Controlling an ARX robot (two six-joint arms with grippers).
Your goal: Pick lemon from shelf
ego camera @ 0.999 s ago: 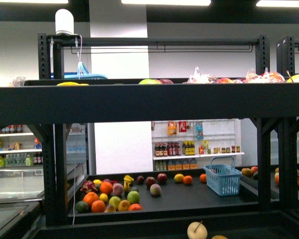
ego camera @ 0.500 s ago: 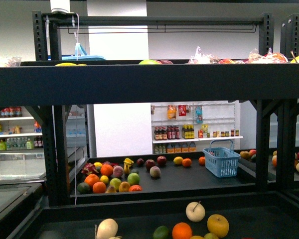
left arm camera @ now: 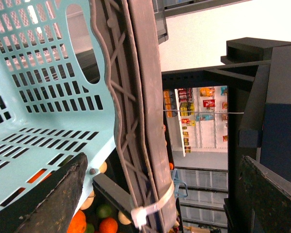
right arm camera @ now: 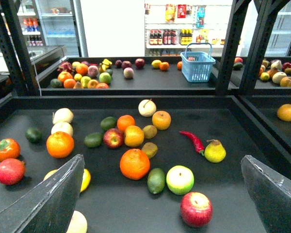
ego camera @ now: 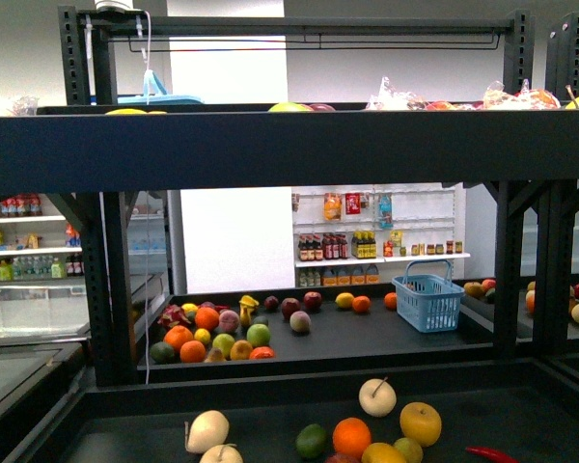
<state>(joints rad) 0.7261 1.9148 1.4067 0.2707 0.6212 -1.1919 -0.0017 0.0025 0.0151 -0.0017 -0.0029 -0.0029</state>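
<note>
Right gripper (right arm camera: pixel 162 157), spread wide and empty, should centre over what looks like the lemon (right arm camera: pixel 86 178), half hidden by its finger (right arm camera: pixel 53 204), clear of the orange (right arm camera: pixel 60 144).

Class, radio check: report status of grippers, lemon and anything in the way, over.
Right gripper open, left gripper open at basket. Lemon on shelf, untouched. Orange beside it.

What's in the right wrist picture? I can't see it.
Fruit lies scattered on a black shelf tray: oranges, apples, a red chili, a yellow pear. The right hand hangs open above it. A blue basket sits behind.
</note>
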